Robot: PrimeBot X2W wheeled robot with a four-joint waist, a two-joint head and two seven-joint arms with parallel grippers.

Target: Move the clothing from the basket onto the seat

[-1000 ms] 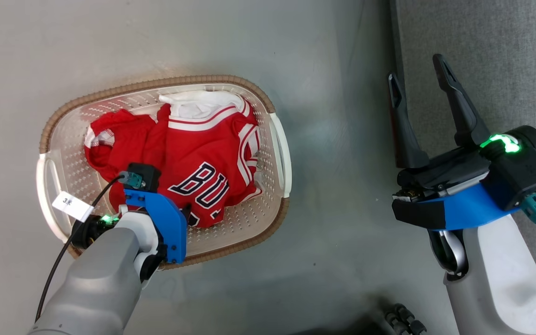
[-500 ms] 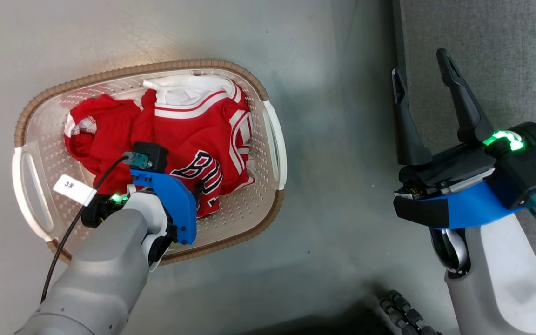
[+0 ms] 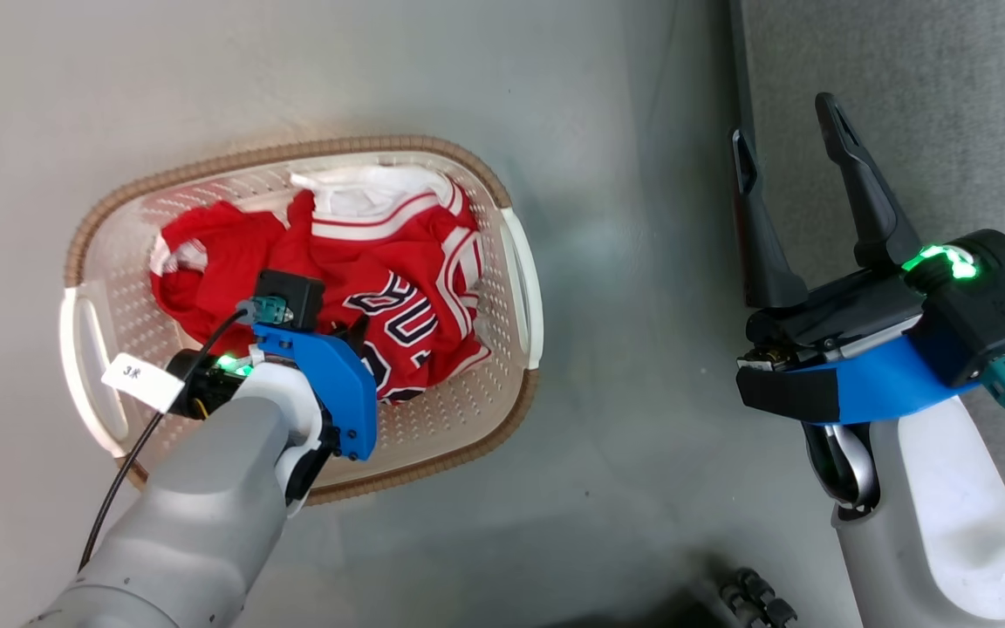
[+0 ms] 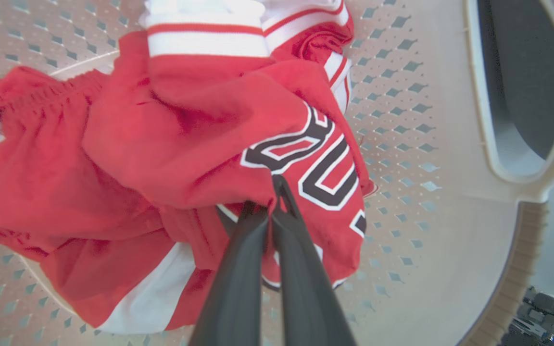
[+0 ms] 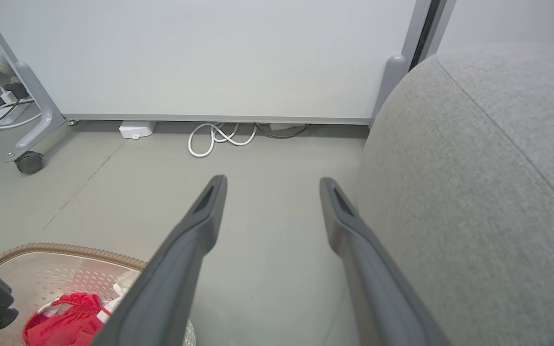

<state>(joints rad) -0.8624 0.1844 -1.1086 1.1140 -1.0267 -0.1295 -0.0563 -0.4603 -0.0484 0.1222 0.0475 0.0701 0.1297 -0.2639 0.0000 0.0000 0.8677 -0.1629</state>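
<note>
While the clothing (image 3: 398, 288) is heaped inside the basket (image 3: 468, 436) on the floor (image 3: 625, 262), a fold of it is pinched between the closed fingers of the left gripper (image 4: 263, 196), and the right gripper (image 3: 782, 122) is held with fingers spread apart beside the seat (image 3: 921, 105).

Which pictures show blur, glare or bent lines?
Left wrist view: the left gripper, pinching the clothing, is soft close up; the basket rim bows. Head view: the green light on the right gripper blooms white. Right wrist view: even light, sharp seat weave.
</note>
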